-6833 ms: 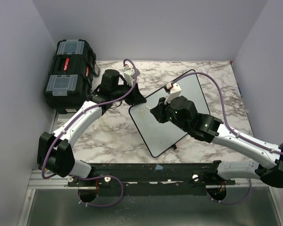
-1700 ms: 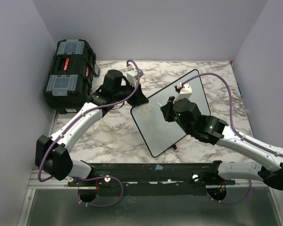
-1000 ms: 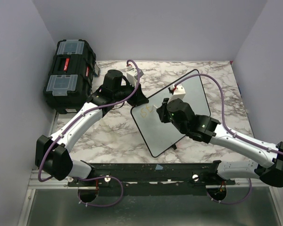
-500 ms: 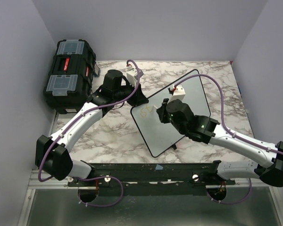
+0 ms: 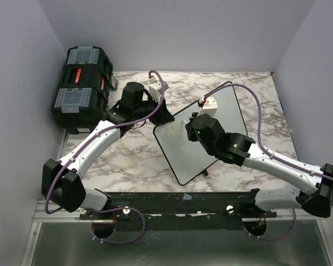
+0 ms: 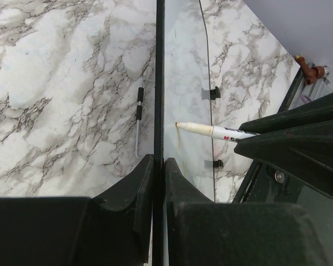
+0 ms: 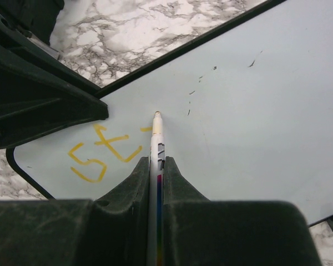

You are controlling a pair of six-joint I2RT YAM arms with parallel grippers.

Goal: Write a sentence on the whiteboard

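The whiteboard [image 5: 184,158] lies tilted on the marble table, white with a thin black rim. My left gripper [image 5: 162,115] is shut on its upper left rim, which runs edge-on between the fingers in the left wrist view [image 6: 160,162]. My right gripper [image 5: 191,124] is shut on a white marker [image 7: 157,145]. The marker's tip touches the board [image 7: 255,100]. The sentence [image 7: 102,148] is two yellow-orange letters and a short dash beside the tip, near the board's left corner. The marker also shows in the left wrist view [image 6: 211,131].
A black toolbox [image 5: 80,88] with clear lid trays stands at the back left. A thin white rod [image 6: 139,117] lies on the marble beside the board. Small black feet [image 6: 211,93] stick out from the board's far rim. Grey walls close in on three sides.
My right gripper has shifted the marker up and to the right along the board. A second yellow letter and a short dash have appeared. My left gripper has not moved.
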